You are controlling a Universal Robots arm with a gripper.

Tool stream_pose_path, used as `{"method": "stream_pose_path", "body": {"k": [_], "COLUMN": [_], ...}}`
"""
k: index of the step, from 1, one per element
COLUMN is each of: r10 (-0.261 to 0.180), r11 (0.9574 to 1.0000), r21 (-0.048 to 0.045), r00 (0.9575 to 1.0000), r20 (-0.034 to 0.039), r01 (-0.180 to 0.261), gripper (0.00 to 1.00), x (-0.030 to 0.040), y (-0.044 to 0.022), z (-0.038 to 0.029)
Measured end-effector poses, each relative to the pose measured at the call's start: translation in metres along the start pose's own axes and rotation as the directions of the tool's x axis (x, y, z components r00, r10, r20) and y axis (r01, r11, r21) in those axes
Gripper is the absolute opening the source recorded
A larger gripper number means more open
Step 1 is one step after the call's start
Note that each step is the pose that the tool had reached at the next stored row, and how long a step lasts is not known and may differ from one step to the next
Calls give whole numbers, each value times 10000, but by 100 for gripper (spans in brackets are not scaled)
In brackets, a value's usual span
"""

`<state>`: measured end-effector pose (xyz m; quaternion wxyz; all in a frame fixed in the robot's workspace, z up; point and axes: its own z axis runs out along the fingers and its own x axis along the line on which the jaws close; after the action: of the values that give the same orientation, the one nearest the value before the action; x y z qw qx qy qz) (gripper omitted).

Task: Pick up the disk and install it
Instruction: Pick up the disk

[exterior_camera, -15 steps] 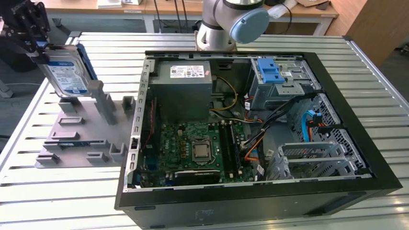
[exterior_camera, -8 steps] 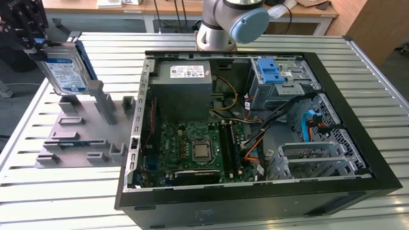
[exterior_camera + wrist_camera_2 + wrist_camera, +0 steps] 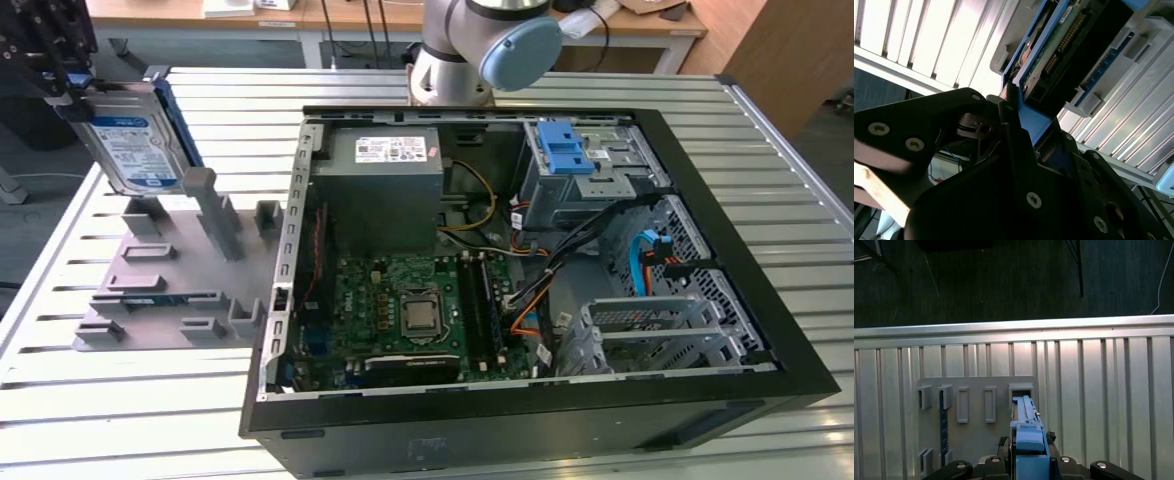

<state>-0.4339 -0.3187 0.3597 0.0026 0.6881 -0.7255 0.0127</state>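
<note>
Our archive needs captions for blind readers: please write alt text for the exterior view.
The hand grips the disk upright above a grey rack on the exterior view's left; an open computer case lies beside it on a slatted metal table.

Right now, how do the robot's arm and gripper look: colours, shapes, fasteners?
In the exterior view the arm is a round silver-grey tube with a light blue circular cap on its joint. In the second wrist view the gripper is matte black, built of flat angular plates fastened with small silver screws.
</note>
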Motion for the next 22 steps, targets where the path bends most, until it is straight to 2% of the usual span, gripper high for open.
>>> {"method": "stream_pose_path", "body": {"k": [14, 22], "r10": [0, 0], "r11": [10000, 10000], "r21": [2, 4], "r00": [10000, 10000], "r20": [0, -3], "r01": [0, 0], "gripper": [36, 36], "x": [2, 1], "y": [-2, -2], "z": [-129, -168]}}
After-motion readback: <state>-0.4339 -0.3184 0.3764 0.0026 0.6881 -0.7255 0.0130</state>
